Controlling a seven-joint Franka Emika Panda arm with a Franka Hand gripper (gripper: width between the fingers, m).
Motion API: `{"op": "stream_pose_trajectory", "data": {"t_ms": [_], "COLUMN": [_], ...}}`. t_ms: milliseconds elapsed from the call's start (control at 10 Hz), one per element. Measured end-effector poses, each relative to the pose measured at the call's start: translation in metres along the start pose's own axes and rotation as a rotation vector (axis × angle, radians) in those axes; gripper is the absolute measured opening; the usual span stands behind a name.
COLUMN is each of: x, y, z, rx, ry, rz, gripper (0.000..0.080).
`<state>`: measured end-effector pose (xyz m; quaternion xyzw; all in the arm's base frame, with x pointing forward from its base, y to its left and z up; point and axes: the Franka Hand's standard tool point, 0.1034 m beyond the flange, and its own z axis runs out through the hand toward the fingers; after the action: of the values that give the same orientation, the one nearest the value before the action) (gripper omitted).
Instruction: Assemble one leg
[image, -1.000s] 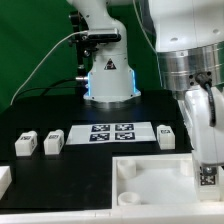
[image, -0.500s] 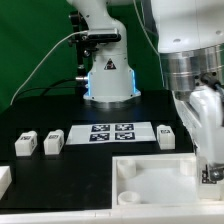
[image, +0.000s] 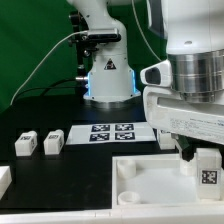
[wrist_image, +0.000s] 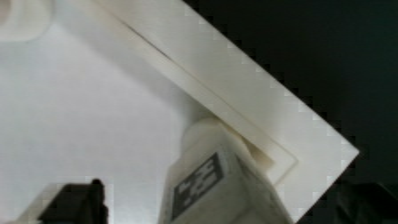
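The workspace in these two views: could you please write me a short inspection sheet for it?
Surface: black table, marker board lying flat.
Job's things: one leg standing at the white tray piece, under the gripper; three more legs in the row by the board.
Clutter: nothing seen.
Grippers: gripper open, jaws off the leg.
Cables: black cable by the arm base.
Surroundings: green backdrop.

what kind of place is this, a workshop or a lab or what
Most likely a robotics lab test bench. A robot arm's base stands on a black table against a green backdrop, a marker board with printed tags lies flat on the table, and small white tagged blocks are laid out alongside a white tray-like piece.
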<state>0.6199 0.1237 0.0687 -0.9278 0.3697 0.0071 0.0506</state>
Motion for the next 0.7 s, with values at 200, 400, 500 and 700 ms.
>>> {"op": "stream_pose_trajectory", "data": {"t_ms": [200, 400, 500, 700], "x": [0.003, 0.016, 0.017, 0.017], "y": [0.001, 0.001, -0.001, 0.000], "z": [0.000, -0.005, -0.006, -0.005], "rx": [-0.004, -0.030, -0.032, -0.032], "ry": [0.000, 0.015, 0.023, 0.023], "rz": [-0.250, -0.635, -0.700, -0.624], "gripper": [0.0649, 0.0649, 0.0649, 0.0630]}}
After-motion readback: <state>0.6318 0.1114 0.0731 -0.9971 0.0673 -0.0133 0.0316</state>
